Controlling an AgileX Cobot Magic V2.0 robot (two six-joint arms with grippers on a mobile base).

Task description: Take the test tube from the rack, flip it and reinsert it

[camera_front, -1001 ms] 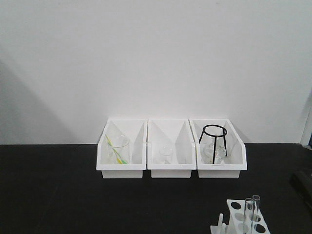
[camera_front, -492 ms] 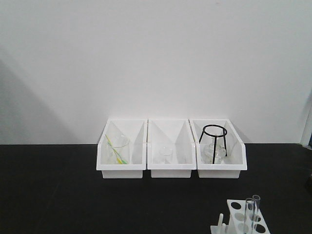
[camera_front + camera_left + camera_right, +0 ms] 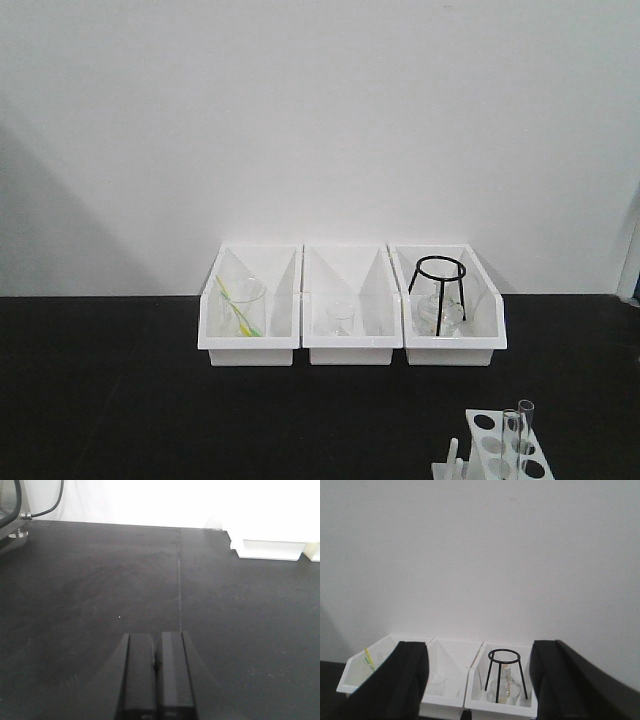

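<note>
The white rack stands at the bottom right of the front view, partly cut off by the frame edge. Two clear test tubes stand upright in its holes. Short pegs line its left side. Neither gripper shows in the front view. In the left wrist view my left gripper is shut with nothing between its fingers, low over the bare black table. In the right wrist view my right gripper is open and empty, facing the three white bins; the rack is out of that view.
Three white open-front bins line the wall. The left one holds a beaker with a yellow-green stick, the middle one a small glass, the right one a black tripod over a flask. A cable hangs at the far left.
A dark shape at the right edge of the front view one second ago has left the frame. The rack and tubes have not moved.
</note>
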